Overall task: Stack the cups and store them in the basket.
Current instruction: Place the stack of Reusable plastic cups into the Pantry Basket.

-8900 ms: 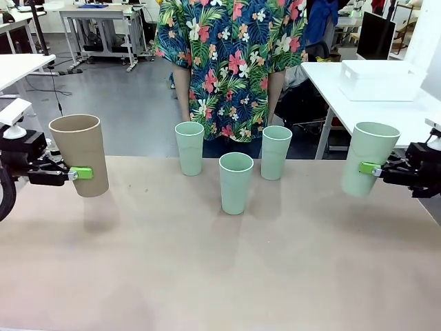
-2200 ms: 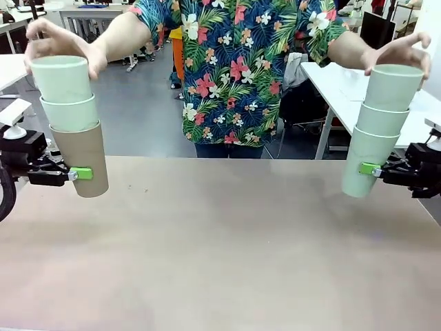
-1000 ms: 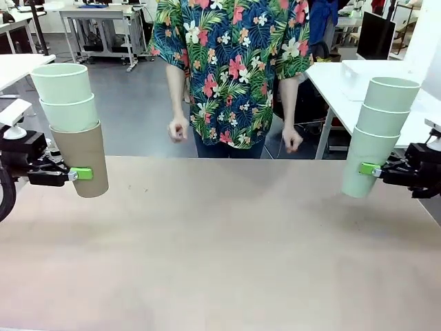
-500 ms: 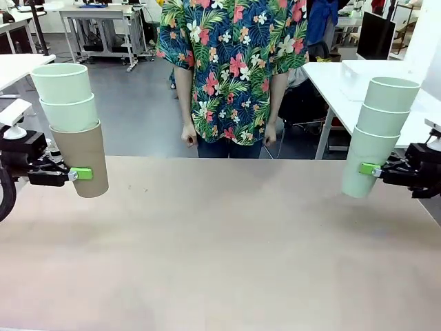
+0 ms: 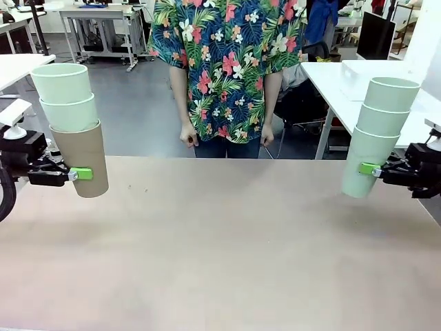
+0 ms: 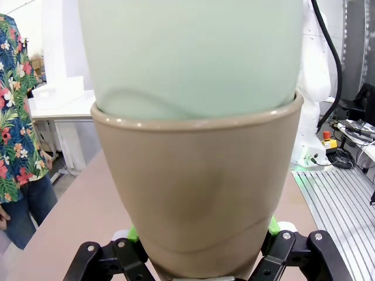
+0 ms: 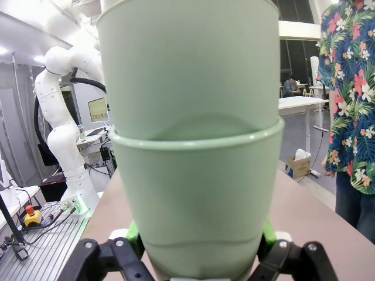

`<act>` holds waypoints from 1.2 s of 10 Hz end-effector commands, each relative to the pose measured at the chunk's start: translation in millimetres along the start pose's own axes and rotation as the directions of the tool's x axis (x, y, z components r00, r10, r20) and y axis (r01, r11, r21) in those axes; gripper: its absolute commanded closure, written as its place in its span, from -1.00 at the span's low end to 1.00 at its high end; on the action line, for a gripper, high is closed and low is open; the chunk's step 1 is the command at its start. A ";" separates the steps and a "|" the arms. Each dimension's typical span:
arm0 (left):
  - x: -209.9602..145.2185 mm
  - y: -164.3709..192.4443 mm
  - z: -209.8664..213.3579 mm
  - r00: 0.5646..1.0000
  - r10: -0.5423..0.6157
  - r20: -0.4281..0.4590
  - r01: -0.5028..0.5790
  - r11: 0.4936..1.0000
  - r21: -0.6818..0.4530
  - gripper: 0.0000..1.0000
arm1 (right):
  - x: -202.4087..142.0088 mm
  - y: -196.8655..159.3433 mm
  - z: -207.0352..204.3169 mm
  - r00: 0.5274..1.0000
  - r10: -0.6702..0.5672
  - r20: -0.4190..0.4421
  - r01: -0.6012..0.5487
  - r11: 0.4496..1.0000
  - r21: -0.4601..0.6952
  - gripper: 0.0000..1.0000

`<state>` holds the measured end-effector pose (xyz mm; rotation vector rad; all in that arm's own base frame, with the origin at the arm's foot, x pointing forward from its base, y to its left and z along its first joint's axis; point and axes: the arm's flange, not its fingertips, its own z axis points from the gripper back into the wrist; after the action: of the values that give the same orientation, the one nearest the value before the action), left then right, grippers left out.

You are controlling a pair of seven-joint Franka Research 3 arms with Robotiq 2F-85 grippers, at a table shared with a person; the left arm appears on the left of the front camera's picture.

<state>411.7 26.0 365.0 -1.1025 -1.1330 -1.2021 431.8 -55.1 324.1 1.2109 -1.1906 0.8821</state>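
Front view, left to right. The left end effector [image 5: 77, 174] comes in at the desk's [image 5: 220, 255] left edge. Its jaws are wide open around the lower part of a brown cup [image 5: 83, 155], one green pad [image 5: 81, 173] pressed flat on the near wall. The brown cup stands upright, and its base appears to hang clear of the surface. Two green cups are nested in it, a middle cup [image 5: 69, 114] and a top cup [image 5: 60, 83], whose rim rises above the far edge of the desk.

Between the two stacks the broad tan desktop lies open from the near edge to the far edge. A person [image 5: 224, 62] stands just behind the far edge at the middle, both hands [image 5: 187, 138] lowered at the sides, apart from the cups.

At the right edge, the right end effector [image 5: 375, 169] grips the bottom cup of the right stack [image 5: 364, 165] low on its wall. Two more green cups [image 5: 383, 110] are nested in it, and the stack leans slightly to the right. Behind it a white basket [image 5: 353, 77] sits on a neighbouring white table, partly hidden by the cups and well apart from both end effectors.

Left wrist view: the brown cup stands between both fingers [image 6: 133, 234], pads touching its sides. Right wrist view: the fingers [image 7: 265, 234] clasp the bottom green cup likewise.
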 end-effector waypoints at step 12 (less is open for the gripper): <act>2.3 -1.9 -0.7 1.000 -0.010 0.006 0.010 1.000 0.000 -0.66 | 5.0 0.9 -1.3 1.000 0.010 0.001 -0.010 1.000 0.002 -0.73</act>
<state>411.7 26.0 365.0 -1.1025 -1.1330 -1.2021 431.8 -55.1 324.1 1.2109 -1.1906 0.8821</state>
